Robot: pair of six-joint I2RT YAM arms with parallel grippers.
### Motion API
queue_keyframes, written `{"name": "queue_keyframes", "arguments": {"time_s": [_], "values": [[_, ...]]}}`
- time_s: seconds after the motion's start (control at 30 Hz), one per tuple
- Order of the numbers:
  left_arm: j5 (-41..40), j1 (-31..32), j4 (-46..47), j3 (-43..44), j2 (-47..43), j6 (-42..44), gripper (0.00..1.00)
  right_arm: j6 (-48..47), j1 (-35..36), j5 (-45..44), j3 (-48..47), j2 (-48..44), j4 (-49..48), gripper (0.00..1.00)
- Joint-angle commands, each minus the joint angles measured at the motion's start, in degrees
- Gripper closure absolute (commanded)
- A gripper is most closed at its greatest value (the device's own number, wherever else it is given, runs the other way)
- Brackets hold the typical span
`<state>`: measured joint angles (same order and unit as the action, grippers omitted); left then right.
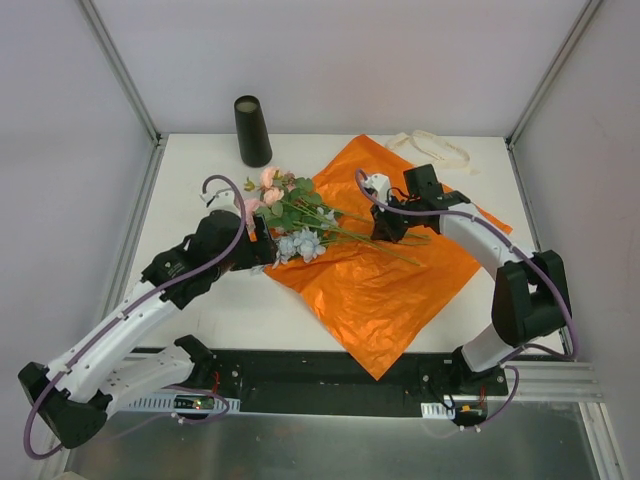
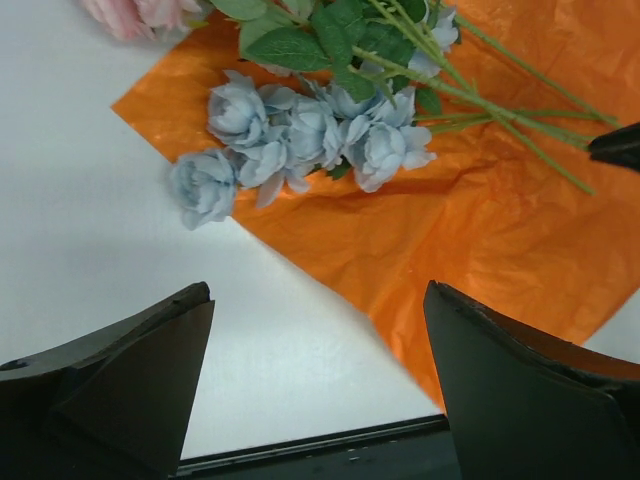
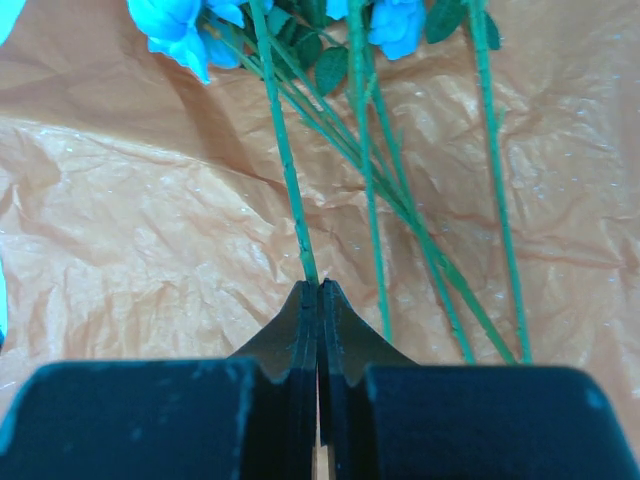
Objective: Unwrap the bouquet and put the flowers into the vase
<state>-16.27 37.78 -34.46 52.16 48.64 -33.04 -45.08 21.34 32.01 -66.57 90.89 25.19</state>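
The wrapping already lies opened flat, so the step in hand looks like lifting the flowers point(image 1: 295, 210) off the orange paper point(image 1: 385, 290) and carrying them to the vase point(image 1: 253, 131). The right gripper point(image 3: 317, 290) is clenched, its tips meeting on one thin green stem point(image 3: 285, 170) at the very point of the jaws. That is a shallow hold, so it should rise slowly, and only if the stem comes up with it. The other stems run just beside this one and cross it further along, so a straight upward lift is likelier to free it than a sideways drag, which could sweep the whole bunch across the paper. The left gripper point(image 2: 318, 300) is released, jaws spread wide over the bare counter point(image 1: 195, 175) at the paper's left edge, near the pale blue roses point(image 2: 300, 135). From there it could steady the flower heads once they leave the paper. The vase mouth is narrow, so the stem end needs to be turned downward and centred before lowering. The flowers lie on the left part of the sheet, pink and peach heads toward the far left near the vase, blue ones nearer, long stems fanning right. The vase stands upright at the far left of the counter, black and tapered. The cream ribbon point(image 1: 435, 148) lies loose at the far right.
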Motion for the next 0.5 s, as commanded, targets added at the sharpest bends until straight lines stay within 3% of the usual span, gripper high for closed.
{"name": "queue_keyframes", "arguments": {"time_s": [0.0,0.2,0.47], "values": [[3.36,-0.25,5.26,2.6,5.22,-16.42,0.1,5.95,2.47,1.31,2.22,-3.0,-4.09,1.0],[3.97,-0.25,25.01,-3.19,12.6,-31.63,0.2,12.38,3.09,0.25,7.05,-7.47,-8.57,1.0],[4.49,-0.25,34.18,-1.45,27.72,-43.16,0.28,16.78,4.05,2.44,10.75,-11.44,-12.45,1.0]]}}
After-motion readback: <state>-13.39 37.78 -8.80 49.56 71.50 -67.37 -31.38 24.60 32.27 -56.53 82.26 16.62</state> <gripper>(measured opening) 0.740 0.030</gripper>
